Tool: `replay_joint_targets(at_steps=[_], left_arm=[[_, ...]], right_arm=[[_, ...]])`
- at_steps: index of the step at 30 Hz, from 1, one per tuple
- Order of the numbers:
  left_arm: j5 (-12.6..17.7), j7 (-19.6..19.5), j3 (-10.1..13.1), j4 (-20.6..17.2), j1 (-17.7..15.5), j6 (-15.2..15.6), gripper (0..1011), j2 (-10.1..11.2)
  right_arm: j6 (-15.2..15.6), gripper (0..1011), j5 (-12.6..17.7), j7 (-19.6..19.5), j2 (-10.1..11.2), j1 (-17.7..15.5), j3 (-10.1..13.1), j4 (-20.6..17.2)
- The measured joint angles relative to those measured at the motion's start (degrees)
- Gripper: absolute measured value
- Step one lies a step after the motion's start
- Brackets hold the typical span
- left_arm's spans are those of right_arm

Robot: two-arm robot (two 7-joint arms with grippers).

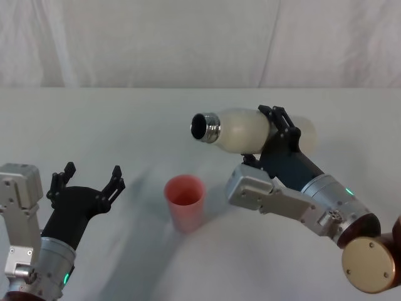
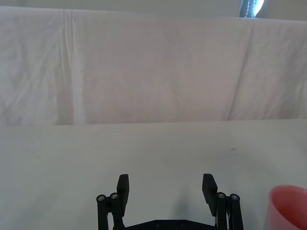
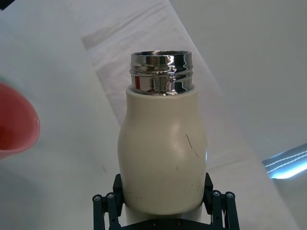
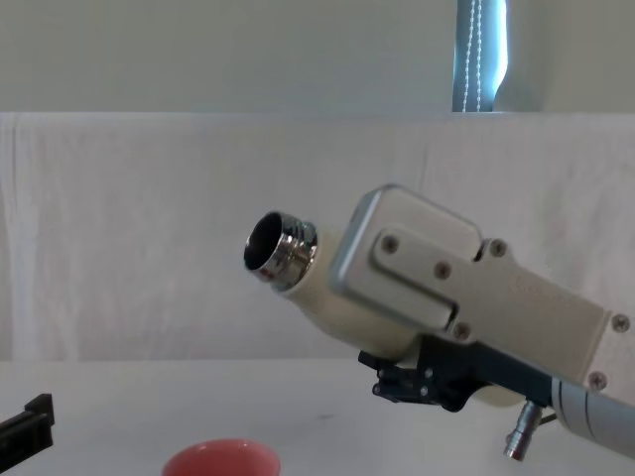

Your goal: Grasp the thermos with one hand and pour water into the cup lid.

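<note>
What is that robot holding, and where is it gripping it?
The right gripper clamps the cream-white cylindrical thermos around its body; the left gripper is open, holding nothing.

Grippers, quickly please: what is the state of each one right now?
Left gripper: open, holding nothing, beside the cup lid.
Right gripper: closed on the thermos, tipped near the cup lid.

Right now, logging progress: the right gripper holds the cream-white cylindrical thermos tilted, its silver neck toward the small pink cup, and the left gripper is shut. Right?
Not quite. The head view shows the left gripper open, holding nothing. The rest stands: the right gripper holds the cream-white thermos tilted toward the pink cup.
</note>
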Motion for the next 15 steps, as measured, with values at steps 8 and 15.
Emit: replay_joint_targets(at_steps=[8, 15], left_arm=[[0.00, 0.00, 0.00, 0.00, 0.00, 0.00, 1001, 0.00], [0.00, 0.00, 0.00, 0.00, 0.00, 0.00, 1001, 0.00]], right_arm=[[-1.30, 960, 8.56, 2.50, -1.74, -1.11, 3.09, -0.03], [-2.72, 960, 17.49, 4.30, -3.64, -1.93, 6.29, 0.78]])
